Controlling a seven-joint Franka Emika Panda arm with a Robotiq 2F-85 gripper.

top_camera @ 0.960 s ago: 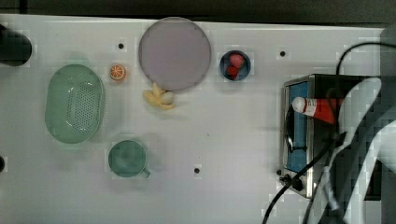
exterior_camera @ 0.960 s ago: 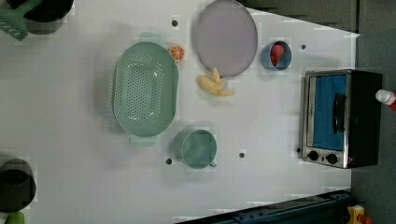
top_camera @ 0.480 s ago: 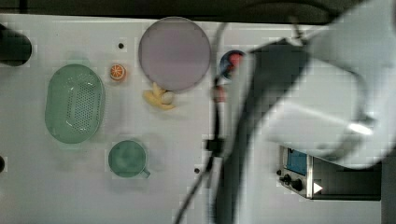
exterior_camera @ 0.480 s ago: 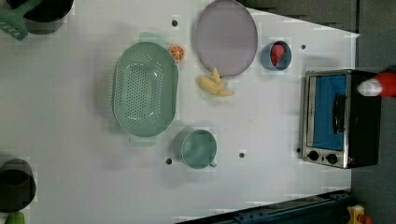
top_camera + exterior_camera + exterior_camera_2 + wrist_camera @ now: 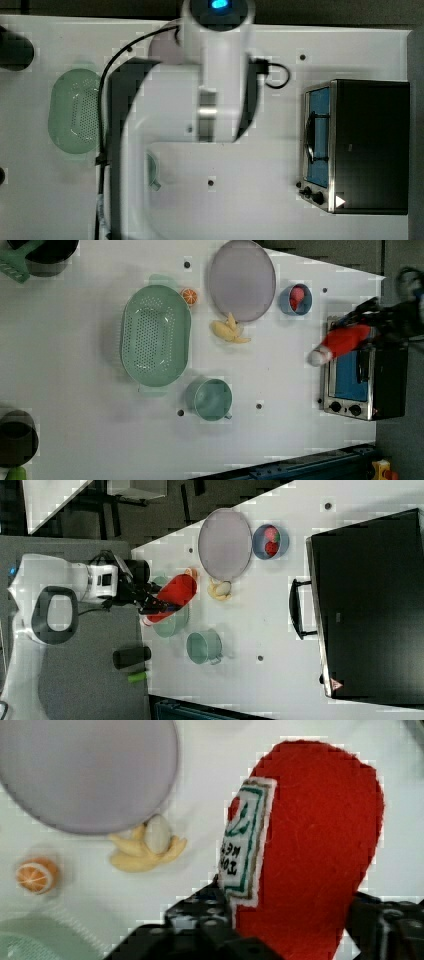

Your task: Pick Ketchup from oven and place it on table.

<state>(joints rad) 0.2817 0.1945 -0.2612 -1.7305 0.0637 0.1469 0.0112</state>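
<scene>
ketchup (image 5: 320,850): red bottle, white-green label, was clamped, airborne over table (image 5: 280,430)
oven (image 5: 360,145): door was shut

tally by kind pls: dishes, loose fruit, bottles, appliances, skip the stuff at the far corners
Dishes: 4 (colander, cup, plate, bowl)
Loose fruit: 2 (orange, banana)
Bottles: 1 (ketchup)
Appliances: 1 (oven)
Total: 8

A second ago the ketchup (image 5: 344,341) lies over the oven (image 5: 367,385) top; now the gripper (image 5: 150,602) carries it clear of there, clamped between the jaws and hanging above the table (image 5: 280,440). In the top view the arm (image 5: 215,75) sweeps from the top view's bottom edge up through the middle to the top edge, covering the plate and bowl.
</scene>
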